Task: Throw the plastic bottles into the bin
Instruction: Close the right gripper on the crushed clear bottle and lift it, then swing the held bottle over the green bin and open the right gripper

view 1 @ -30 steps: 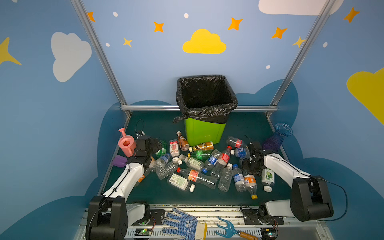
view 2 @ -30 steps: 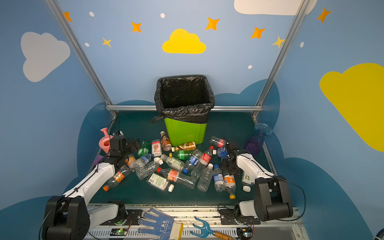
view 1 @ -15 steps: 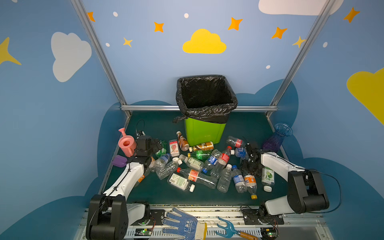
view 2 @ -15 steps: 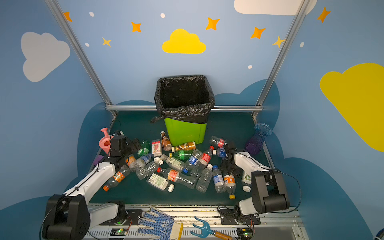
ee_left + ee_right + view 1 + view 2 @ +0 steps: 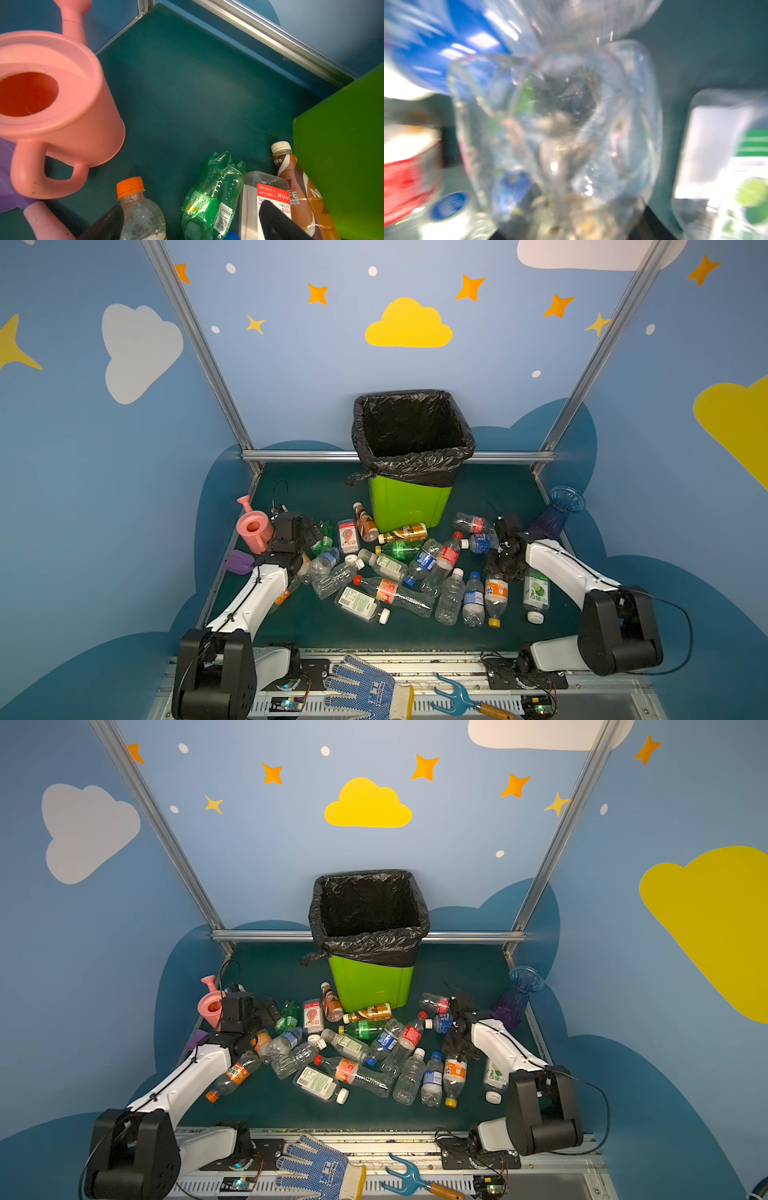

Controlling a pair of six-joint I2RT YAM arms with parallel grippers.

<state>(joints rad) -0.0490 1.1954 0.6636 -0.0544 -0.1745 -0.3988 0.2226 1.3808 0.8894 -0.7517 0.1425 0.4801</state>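
Plastic bottles (image 5: 399, 572) are lying all over the dark green counter (image 5: 311, 626), every one on its side, heaped in front of the bin (image 5: 409, 506). None of them shows inside it. That lime-green bin stands at the back middle, black liner folded over the rim.

Left gripper (image 5: 191, 224) is low at the left edge of the pile, just beside the pink watering can (image 5: 52, 99). Its 2 black fingers (image 5: 106, 224) are spread wide and hold nothing. From the left wrist I see an orange-capped bottle (image 5: 135, 207) and a crushed green bottle (image 5: 214, 195) lying between them. A brown coffee bottle (image 5: 299, 187) leans against the bin wall.

Right gripper (image 5: 500, 570) is down in the right side of the pile, near the blue-purple vase (image 5: 557, 514). My right wrist view is badly blurred. A clear bottle (image 5: 556, 128) fills it, base toward the lens, with a lime-labelled bottle (image 5: 726, 166) beside it. Whether those jaws have it or stand off it, I cannot tell.

A blue-dotted work glove (image 5: 365, 691) lies on the front rail.
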